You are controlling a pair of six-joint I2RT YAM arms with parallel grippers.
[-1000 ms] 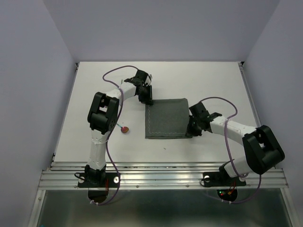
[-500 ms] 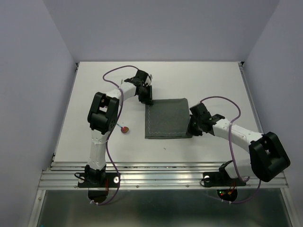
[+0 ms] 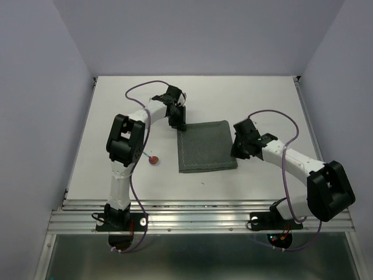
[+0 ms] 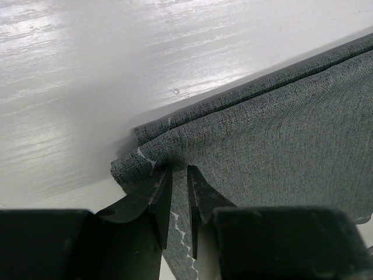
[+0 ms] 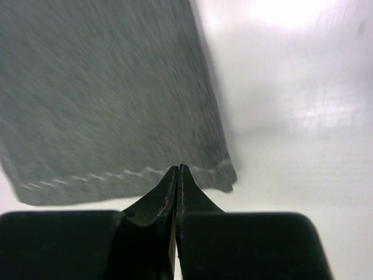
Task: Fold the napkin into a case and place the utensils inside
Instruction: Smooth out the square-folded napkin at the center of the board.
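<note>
Holding the far left corner of the napkin (image 3: 207, 147), the left gripper (image 4: 178, 169) has its jaws nearly together, with the cloth pinched between them. The corner looks a little raised from the table (image 3: 262, 99). The right gripper (image 5: 178, 168) is fully closed and holds nothing. Its tips stand over the hem at the near right corner, but I cannot tell if they touch the cloth, because that view is blurred.

The napkin lies in the middle of the table, folded twice into a near square, so in my judgement it is not yet a narrow case.

Several things can go wrong from here:

- At the left corner two layers show, one a little behind the other. If the jaws hold only the top layer, the next pull can open the fold.
- If the right tips do not press the hem, the whole napkin can slide, and the edges will not meet.
- If the tips push sideways, they can wrinkle the corner.
- The spoon (image 3: 154, 160) lies left of the napkin, close to the left arm. A wide swing can knock it away.

I cannot make out a second utensil.
</note>
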